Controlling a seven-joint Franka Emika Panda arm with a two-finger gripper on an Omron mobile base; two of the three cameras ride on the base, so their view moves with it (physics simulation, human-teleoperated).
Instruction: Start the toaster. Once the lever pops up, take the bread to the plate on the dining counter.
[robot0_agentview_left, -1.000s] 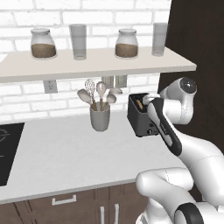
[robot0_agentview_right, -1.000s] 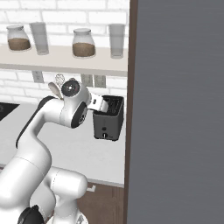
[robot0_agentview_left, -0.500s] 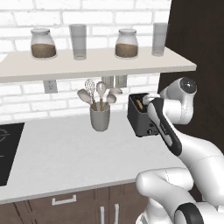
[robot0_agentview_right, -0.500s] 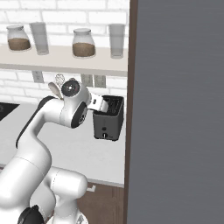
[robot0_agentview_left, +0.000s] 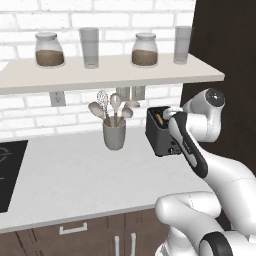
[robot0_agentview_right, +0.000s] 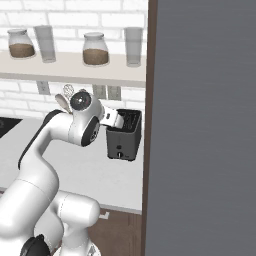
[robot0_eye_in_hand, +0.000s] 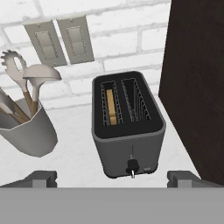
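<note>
Here the toaster (robot0_eye_in_hand: 128, 127) sits on the white worktop (robot0_agentview_left: 75, 175), close to the brick wall (robot0_eye_in_hand: 131, 39) and just beside a tall dark panel (robot0_eye_in_hand: 197, 87). It is a small black box with rounded corners and two long slots on top. The slots have thin wire racks inside. In the left slot, as the hand view shows it, stands the bread (robot0_eye_in_hand: 111, 107), a thin brown slice sunk down so just its top edge and a bit of its side show. The other slot looks bare inside. Low on the front face there is a little dark knob with a pale tip, at the bottom of a thin line that runs up the front. In the left base view the toaster (robot0_agentview_left: 159, 132) is partly behind the robot's arm, and a bit of brown bread (robot0_agentview_left: 159, 119) peeks out of the top. In the right base view the toaster (robot0_agentview_right: 123, 137) stands right next to the dark panel (robot0_agentview_right: 200, 125). The gripper (robot0_eye_in_hand: 113, 178) hangs above and in front of the toaster, with its two fingers spread wide apart and nothing between them. A grey cup (robot0_eye_in_hand: 28, 131) full of spoons stands near the toaster, apart from it
</note>
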